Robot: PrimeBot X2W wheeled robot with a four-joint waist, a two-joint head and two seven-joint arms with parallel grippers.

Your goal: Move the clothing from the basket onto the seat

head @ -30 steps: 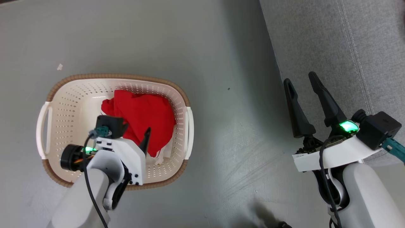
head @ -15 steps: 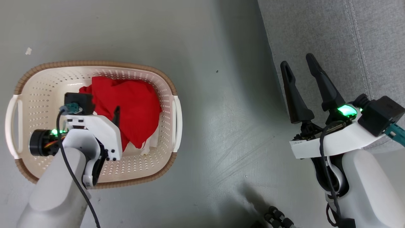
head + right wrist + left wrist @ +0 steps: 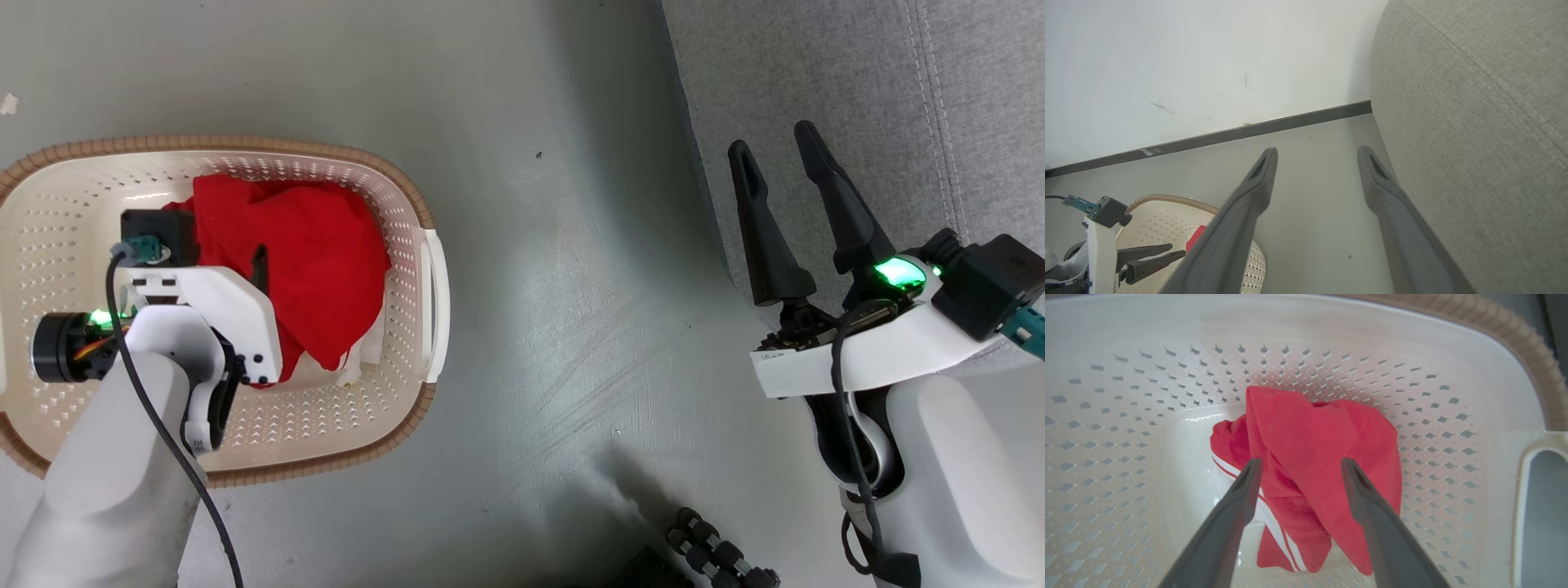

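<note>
The clothing (image 3: pixel 318 237), a red heap with white stripes, lies in the cream basket (image 3: pixel 245 145) on the floor at the left. My left gripper (image 3: pixel 260 265) hangs over the heap, fingers pointing down. In the left wrist view the left gripper (image 3: pixel 1300 463) is open, its fingers straddling a fold of the clothing (image 3: pixel 1323 449) above the basket's perforated wall (image 3: pixel 1126 416). My right gripper (image 3: pixel 771 137) stands open and empty by the edge of the grey seat (image 3: pixel 882 82). The right wrist view shows the right gripper (image 3: pixel 1317 150) open over the floor, the seat (image 3: pixel 1474 122) to its right.
Grey floor separates basket and seat. A black ribbed part (image 3: pixel 718 559) lies at the head view's bottom edge and a small white scrap (image 3: pixel 8 104) at the far left. Beyond the floor, a white wall with a dark baseboard (image 3: pixel 1249 130) stands behind the basket (image 3: pixel 1163 220).
The head camera has turned, so the basket now sits further left and higher in the picture. My left gripper has moved down over the red heap. Both grippers stay open.
</note>
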